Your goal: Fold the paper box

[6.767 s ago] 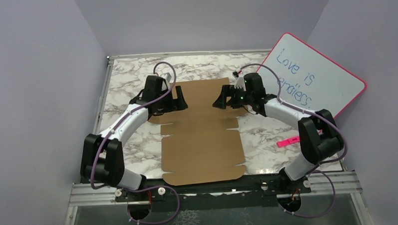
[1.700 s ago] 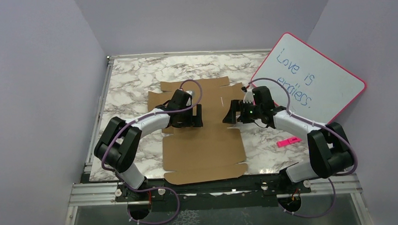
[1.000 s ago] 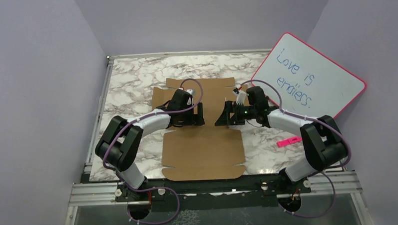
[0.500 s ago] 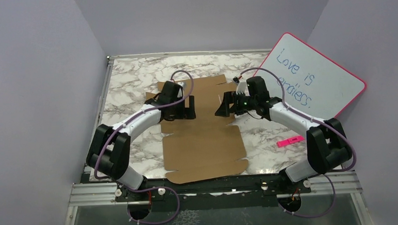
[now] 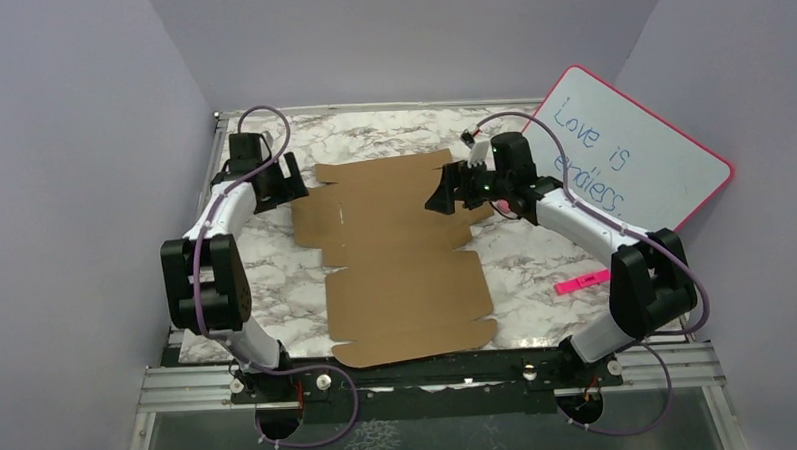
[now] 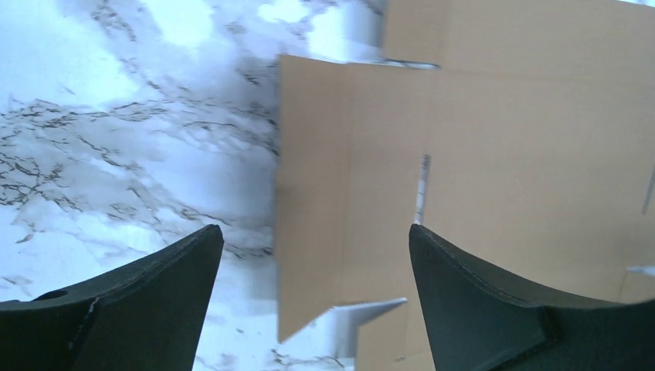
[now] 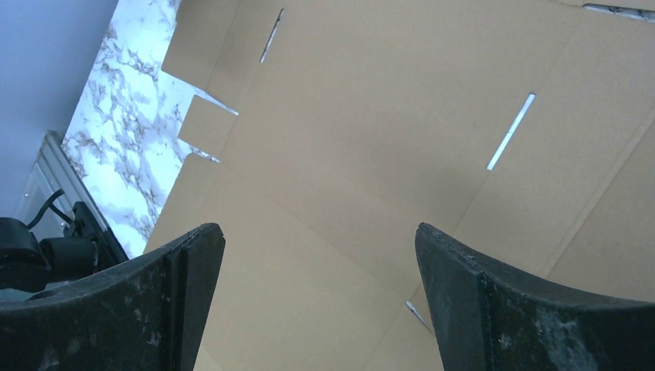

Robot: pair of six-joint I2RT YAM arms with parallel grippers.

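The paper box (image 5: 400, 250) is a large flat brown die-cut cardboard sheet with flaps and slits, lying on the marble table. My left gripper (image 5: 291, 184) is open and empty at the sheet's far left edge; its wrist view looks down on the left side flap (image 6: 324, 185) and bare marble. My right gripper (image 5: 442, 195) is open and empty, hovering over the sheet's far right part; its wrist view shows the cardboard (image 7: 371, 154) with two narrow slits below the jaws.
A pink-rimmed whiteboard (image 5: 627, 157) with blue writing leans at the right wall. A pink marker (image 5: 582, 279) lies on the marble right of the sheet. Lavender walls close in the table on three sides; a metal rail (image 5: 430, 369) runs along the near edge.
My left arm has swung off the sheet's middle to its far left edge. My right gripper has shifted a little farther back. The sheet's far part lies flatter and spread wider than before.
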